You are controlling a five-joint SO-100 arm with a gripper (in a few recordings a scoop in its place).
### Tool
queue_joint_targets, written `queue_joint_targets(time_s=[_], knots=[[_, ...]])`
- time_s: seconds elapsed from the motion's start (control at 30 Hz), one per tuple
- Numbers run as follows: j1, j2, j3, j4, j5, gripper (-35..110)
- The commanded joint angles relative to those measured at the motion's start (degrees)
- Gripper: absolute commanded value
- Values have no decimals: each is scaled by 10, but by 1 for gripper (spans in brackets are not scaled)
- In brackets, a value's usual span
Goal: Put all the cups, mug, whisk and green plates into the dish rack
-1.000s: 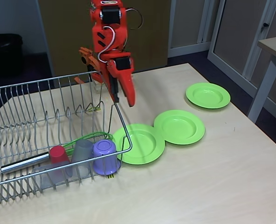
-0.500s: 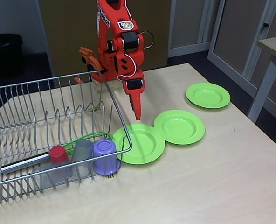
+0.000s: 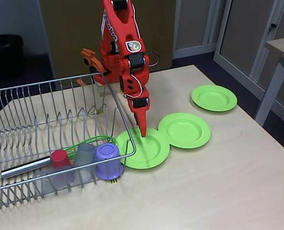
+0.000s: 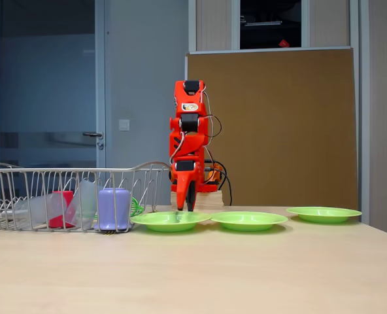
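Where claw (image 3: pixel 143 130) points: round glossy green plate (image 3: pixel 149 152).

Shiny silver wire dish rack (image 3: pixel 46 120), glossy lime-green plastic plates (image 3: pixel 185 130), smooth lilac plastic mug (image 3: pixel 108 160), frosted translucent grey cups (image 3: pixel 84 160), opaque red cup (image 3: pixel 60 159), matt pale wood-look table (image 3: pixel 218 182), smooth orange plastic gripper (image 3: pixel 143 129)

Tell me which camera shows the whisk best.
The high fixed view looking down into the dish rack: there the whisk shows its silver handle lying along the rack floor and its green wires behind the cups. The low side-on fixed view shows just a bit of green wire through the rack bars.
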Motion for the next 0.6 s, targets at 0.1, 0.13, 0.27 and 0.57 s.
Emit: queue_joint_targets(time_s=[0.1, 0.13, 0.27, 0.57], knots=[[-4, -59, -40, -19, -4, 33], [-2, -70, -47, -21, -4, 31], [5, -105, -77, -23, -4, 16], [-5, -110, -155, 37, -11, 0]])
